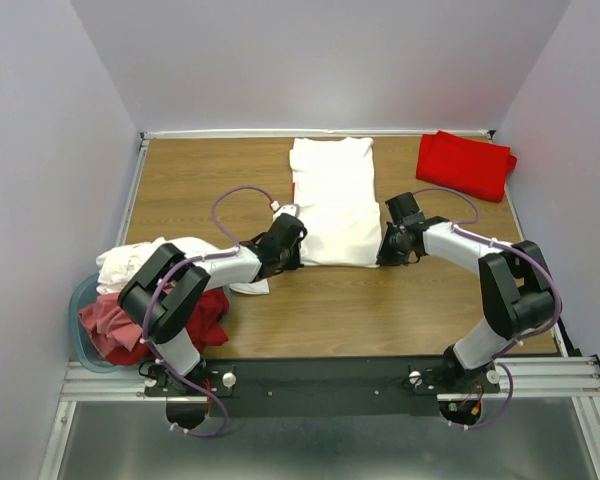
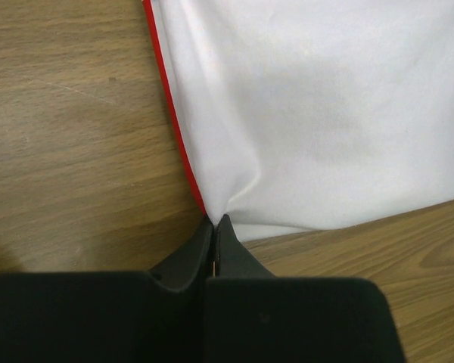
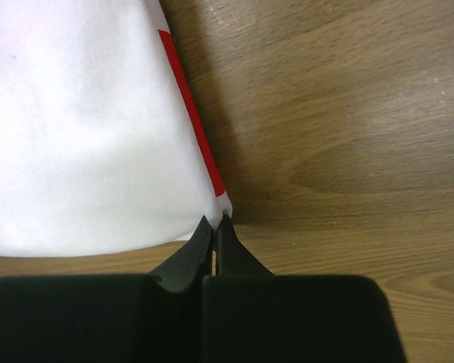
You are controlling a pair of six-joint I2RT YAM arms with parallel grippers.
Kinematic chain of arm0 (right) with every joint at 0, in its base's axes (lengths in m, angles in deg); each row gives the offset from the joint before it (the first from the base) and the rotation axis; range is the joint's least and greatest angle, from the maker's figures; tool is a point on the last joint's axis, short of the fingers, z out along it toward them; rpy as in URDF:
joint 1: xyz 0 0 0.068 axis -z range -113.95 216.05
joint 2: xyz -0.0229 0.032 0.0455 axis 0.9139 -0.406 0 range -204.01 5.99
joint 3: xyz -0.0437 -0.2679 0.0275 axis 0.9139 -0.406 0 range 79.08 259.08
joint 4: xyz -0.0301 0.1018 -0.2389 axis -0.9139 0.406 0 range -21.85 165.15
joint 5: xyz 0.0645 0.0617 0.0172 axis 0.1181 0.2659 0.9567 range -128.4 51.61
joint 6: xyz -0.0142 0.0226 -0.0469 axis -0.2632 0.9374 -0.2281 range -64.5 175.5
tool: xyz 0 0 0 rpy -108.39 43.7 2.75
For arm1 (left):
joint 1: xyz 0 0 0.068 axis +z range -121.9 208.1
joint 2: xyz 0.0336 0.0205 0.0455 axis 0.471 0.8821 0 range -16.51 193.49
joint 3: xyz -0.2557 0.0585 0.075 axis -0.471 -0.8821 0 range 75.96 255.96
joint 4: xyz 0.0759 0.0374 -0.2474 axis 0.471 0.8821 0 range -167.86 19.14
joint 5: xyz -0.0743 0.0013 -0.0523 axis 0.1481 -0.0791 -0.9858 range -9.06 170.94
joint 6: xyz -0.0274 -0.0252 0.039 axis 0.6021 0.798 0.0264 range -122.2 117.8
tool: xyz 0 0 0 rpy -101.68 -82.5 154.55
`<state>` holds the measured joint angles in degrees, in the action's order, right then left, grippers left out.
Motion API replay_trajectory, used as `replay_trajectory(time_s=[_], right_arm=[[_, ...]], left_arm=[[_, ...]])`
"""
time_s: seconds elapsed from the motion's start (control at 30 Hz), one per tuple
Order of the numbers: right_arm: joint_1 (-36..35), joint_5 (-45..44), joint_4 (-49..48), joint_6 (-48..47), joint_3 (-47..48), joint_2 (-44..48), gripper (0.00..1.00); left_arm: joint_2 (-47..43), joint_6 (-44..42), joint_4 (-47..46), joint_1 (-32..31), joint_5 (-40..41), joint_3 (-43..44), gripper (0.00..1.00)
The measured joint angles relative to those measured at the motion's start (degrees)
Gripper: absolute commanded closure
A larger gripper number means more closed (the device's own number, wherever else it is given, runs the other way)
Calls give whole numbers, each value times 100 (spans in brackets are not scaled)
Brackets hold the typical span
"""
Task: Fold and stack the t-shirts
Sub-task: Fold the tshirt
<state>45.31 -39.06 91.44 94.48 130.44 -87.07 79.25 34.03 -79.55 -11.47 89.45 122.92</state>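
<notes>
Both arms are down at the middle of the bench, one on each near corner of the white t-shirt. That shirt lies flat in a long narrow fold, running from the far edge toward the arms.

Left claw is clenched tight on the near left corner. The cloth puckers right at the tips, and a thin red edge runs up the shirt's side. Right claw is pinched shut just the same on the near right corner, with a red strip along that side.

Over in the far right corner sits a folded red t-shirt, well apart from the white one. At the left edge, a heap of shirts, white on top, red and pink below, spills over a pale blue tub.
</notes>
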Motion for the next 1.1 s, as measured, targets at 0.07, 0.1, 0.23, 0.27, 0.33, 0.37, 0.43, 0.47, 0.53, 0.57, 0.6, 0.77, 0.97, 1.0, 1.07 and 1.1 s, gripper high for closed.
replay_trajectory(time_s=[0.07, 0.1, 0.23, 0.27, 0.33, 0.37, 0.43, 0.47, 0.53, 0.57, 0.6, 0.77, 0.97, 1.0, 1.07, 1.1], right_arm=[[0, -24, 33, 2, -13, 28, 99], [-4, -33, 50, 2, -20, 55, 100], [-28, -55, 136, 9, -20, 157, 99], [-28, -55, 153, 11, -20, 175, 99], [-33, -52, 212, 20, -20, 245, 99], [-33, -48, 234, 17, -20, 282, 99], [-35, -39, 293, 17, -20, 413, 99], [-35, -33, 321, 13, -17, 474, 100], [-35, -22, 402, 2, -15, 649, 99], [-35, -17, 437, -2, -15, 750, 99], [-33, -13, 501, -4, -4, 881, 99], [-33, 28, 789, -52, 11, 1447, 100], [-61, 57, 1257, -146, 199, 2170, 99], [-63, 57, 1346, -155, 234, 2284, 99], [-66, 55, 1567, -164, 315, 2522, 99], [-68, 55, 1631, -170, 341, 2577, 99]], left_arm=[[-22, 0, 55, -22, 26, 0, 100], [-39, 0, 90, -33, 39, 0, 100], [-109, -11, 273, -61, 101, 2, 100], [-122, -15, 302, -63, 105, 2, 100], [-188, -24, 431, -68, 109, 2, 100], [-243, -26, 494, -72, 107, -7, 100], [-411, -35, 621, -101, 96, -33, 100], [-490, -39, 660, -118, 92, -44, 100], [-680, -48, 776, -168, 79, -52, 100], [-846, -59, 861, -216, 66, -52, 100], [-984, -61, 933, -256, 61, -52, 100], [-1644, -59, 1268, -361, -48, -52, 100], [-2140, 20, 1615, -538, -269, -55, 100], [-2203, 35, 1700, -605, -315, -55, 100], [-2341, 79, 1869, -741, -409, -55, 100], [-2420, 114, 1950, -820, -461, -55, 100]])
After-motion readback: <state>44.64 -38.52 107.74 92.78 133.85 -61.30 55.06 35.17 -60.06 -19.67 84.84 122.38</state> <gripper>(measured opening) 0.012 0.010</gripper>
